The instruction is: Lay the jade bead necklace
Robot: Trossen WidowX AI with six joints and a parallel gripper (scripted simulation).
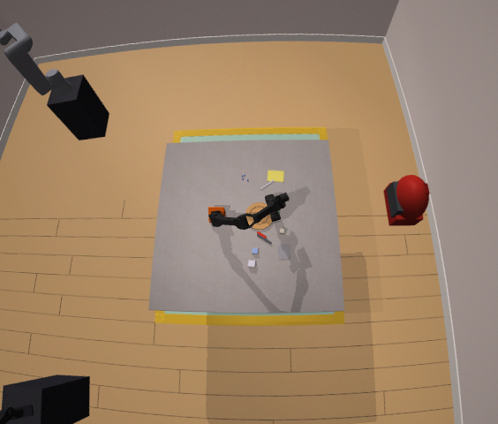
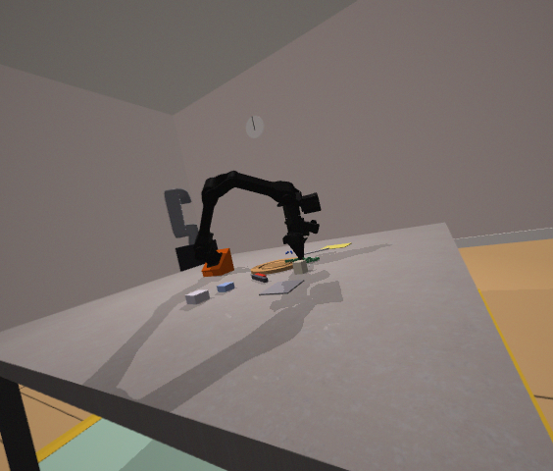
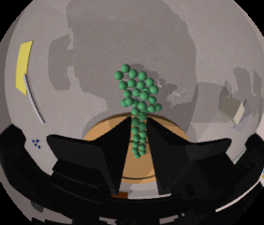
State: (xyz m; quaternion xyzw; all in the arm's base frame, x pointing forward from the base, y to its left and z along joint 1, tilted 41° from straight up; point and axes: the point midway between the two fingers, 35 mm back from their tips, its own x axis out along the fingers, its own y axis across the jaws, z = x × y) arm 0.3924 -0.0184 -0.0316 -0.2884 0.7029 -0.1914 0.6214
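Note:
The jade bead necklace [image 2: 312, 259] [image 3: 144, 96] is a green string of beads. In the wrist view its far part lies bunched on the grey table, and its near part runs as two close strands over the edge of the round bead board [image 1: 252, 208] [image 2: 262, 268] [image 3: 101, 127]. My gripper [image 2: 301, 257] [image 3: 139, 120] points down low at the board's outer edge. Its fingertips are close together with the two strands between them, so it is shut on the necklace. The arm hides the necklace and part of the board in the top view.
A beige block [image 1: 282, 230] [image 2: 299, 266] stands near the board. A red and dark tool [image 1: 261, 235], a blue block [image 1: 254, 251], a white block [image 1: 252, 263] and a grey sheet [image 1: 283, 252] lie on the same side. A yellow sheet [image 1: 275, 176] and a thin rod [image 1: 267, 185] lie opposite.

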